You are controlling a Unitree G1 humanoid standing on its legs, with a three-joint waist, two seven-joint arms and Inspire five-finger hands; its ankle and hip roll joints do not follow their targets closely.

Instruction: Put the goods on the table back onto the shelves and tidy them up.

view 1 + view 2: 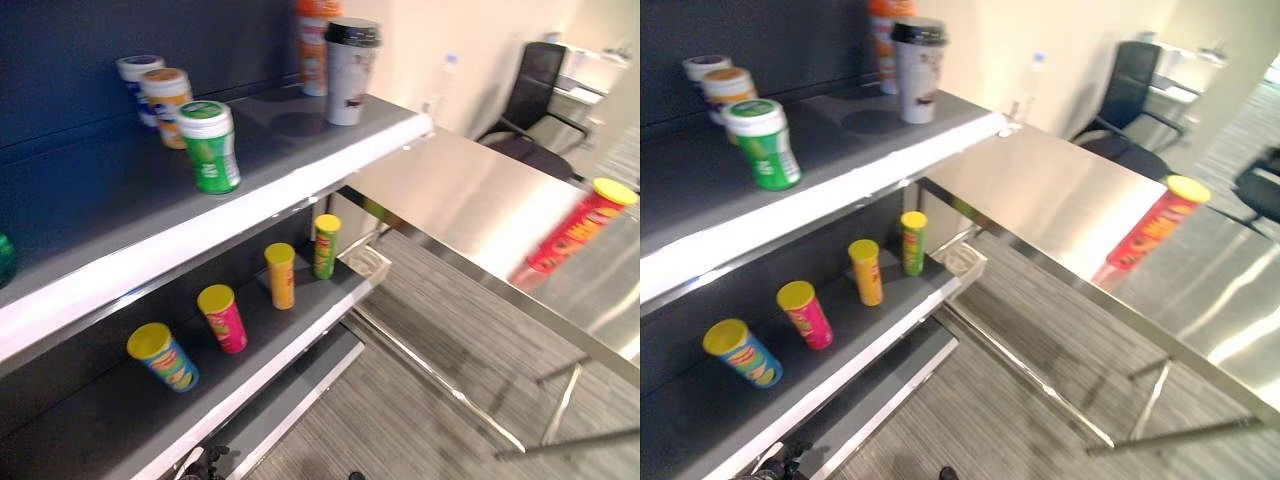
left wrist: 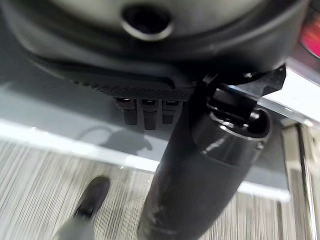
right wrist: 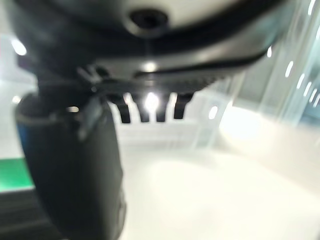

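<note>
While the shelves hold most goods already, one red chip can point(image 1: 580, 225) with a yellow lid is left on the shiny surface point(image 1: 470, 200), far to the robot's right of the shelf unit. It stands upright, so its long axis is vertical, though it looks leaned in the tilted head views. Upper shelf point(image 1: 330, 165): green jar point(image 1: 211, 146), orange-lidded jar point(image 1: 166, 105), purple-lidded jar point(image 1: 135, 80), white cup with black lid point(image 1: 349, 70). Lower shelf point(image 1: 890, 320): blue can point(image 1: 163, 356), pink can point(image 1: 223, 318), orange can point(image 1: 281, 275) and green can point(image 1: 326, 245) in a row, all upright.

Left hand point(image 2: 145, 107) in its wrist view: fingers look fairly straight, thumb sticking out, nothing held, floor and shelf edge below. Right hand point(image 3: 150, 107): same relaxed pose, empty, over a bright pale area.

Judgement: the can lies on the right side, so the right hand is the nearer one; a side grasp around the upright body fits.
</note>
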